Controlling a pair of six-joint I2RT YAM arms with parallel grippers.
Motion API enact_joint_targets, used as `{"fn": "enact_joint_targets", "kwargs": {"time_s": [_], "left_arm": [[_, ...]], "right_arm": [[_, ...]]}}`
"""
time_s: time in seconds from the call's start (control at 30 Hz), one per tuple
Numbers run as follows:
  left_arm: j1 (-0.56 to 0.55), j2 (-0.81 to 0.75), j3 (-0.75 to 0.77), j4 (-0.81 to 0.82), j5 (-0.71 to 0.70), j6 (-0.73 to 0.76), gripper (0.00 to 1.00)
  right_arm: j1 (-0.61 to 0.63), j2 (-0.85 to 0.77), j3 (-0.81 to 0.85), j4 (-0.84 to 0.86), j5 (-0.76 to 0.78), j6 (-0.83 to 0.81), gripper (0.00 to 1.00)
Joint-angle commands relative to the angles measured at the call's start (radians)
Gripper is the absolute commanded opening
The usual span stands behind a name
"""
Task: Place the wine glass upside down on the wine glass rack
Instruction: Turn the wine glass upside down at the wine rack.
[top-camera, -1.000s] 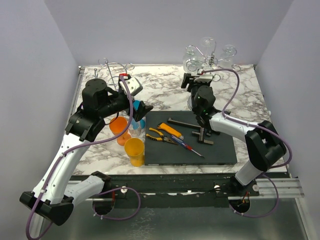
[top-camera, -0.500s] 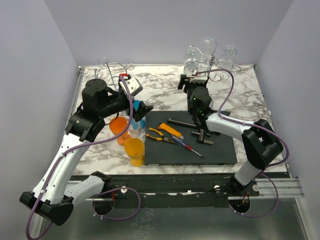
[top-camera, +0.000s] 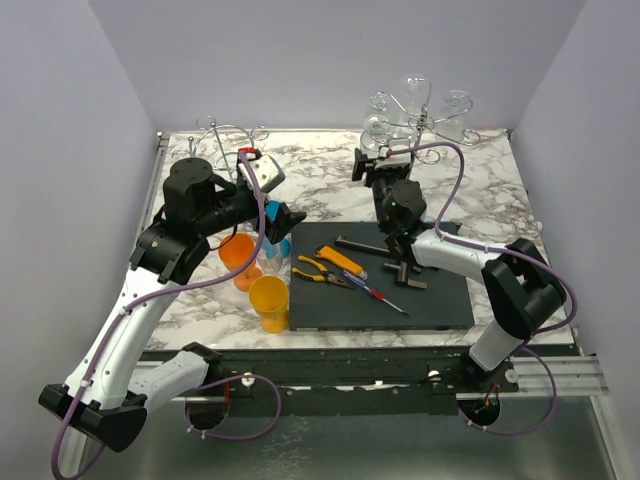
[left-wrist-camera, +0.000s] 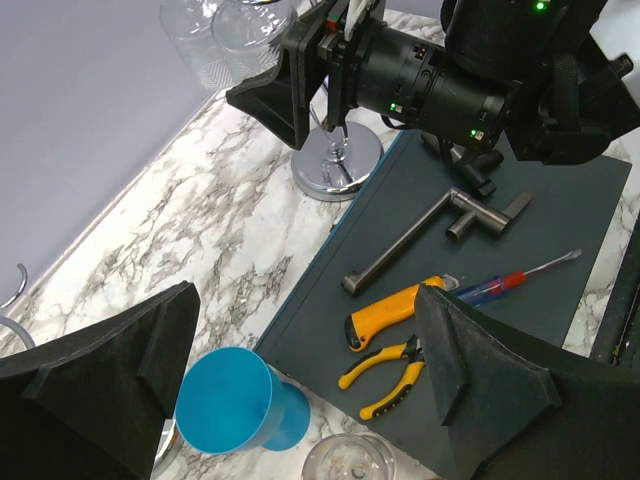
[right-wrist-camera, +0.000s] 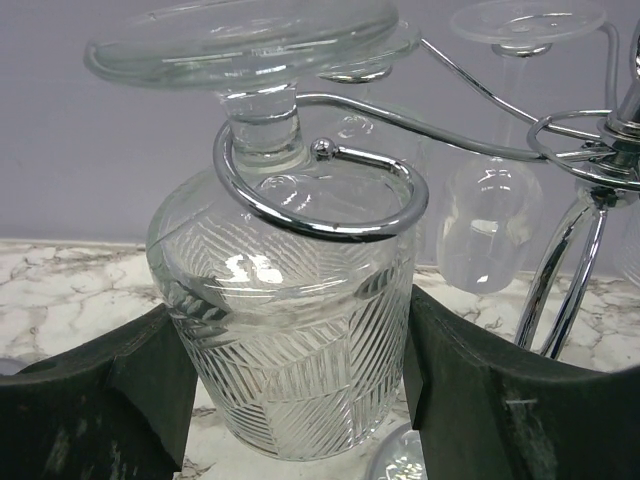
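Note:
The wine glass (right-wrist-camera: 290, 330), clear with cut lines, hangs upside down, its foot on top. Its stem sits inside a chrome ring of the wine glass rack (right-wrist-camera: 320, 215). My right gripper (right-wrist-camera: 300, 400) is shut on the bowl, one black finger pressed against each side. From above, the right gripper (top-camera: 378, 158) is at the rack (top-camera: 428, 122) on the back right of the table, with the glass (top-camera: 379, 128) at the rack's left arm. My left gripper (left-wrist-camera: 305, 310) stands open, holding nothing, over a blue cup (left-wrist-camera: 225, 400).
Other glasses (right-wrist-camera: 480, 225) hang on the rack. Its round chrome base (left-wrist-camera: 338, 165) stands by the dark mat (top-camera: 440, 300), which carries pliers (left-wrist-camera: 385, 375), a yellow knife (left-wrist-camera: 395, 305), a screwdriver (left-wrist-camera: 510, 280) and a metal handle (left-wrist-camera: 420, 235). Orange cups (top-camera: 269, 300) stand front left; a second rack (top-camera: 222, 130) stands back left.
My right gripper has carried the wine glass a little left, up to the rack's arm. The left arm has stayed still.

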Motion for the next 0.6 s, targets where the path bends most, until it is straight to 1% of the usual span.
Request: {"fn": "enact_joint_targets", "kwargs": {"time_s": [0.0, 0.37, 0.57], "left_arm": [[-0.001, -0.02, 0.009, -0.005, 0.026, 0.005, 0.97], [-0.001, -0.012, 0.003, -0.003, 0.026, 0.008, 0.97], [-0.001, -0.011, 0.003, -0.004, 0.025, 0.002, 0.97]], "right_arm": [[0.01, -0.033, -0.02, 0.096, -0.088, -0.016, 0.01], [0.01, -0.128, -0.129, 0.166, -0.017, 0.01, 0.01], [0.01, -0.144, -0.167, 0.198, 0.029, 0.032, 0.01]]}}
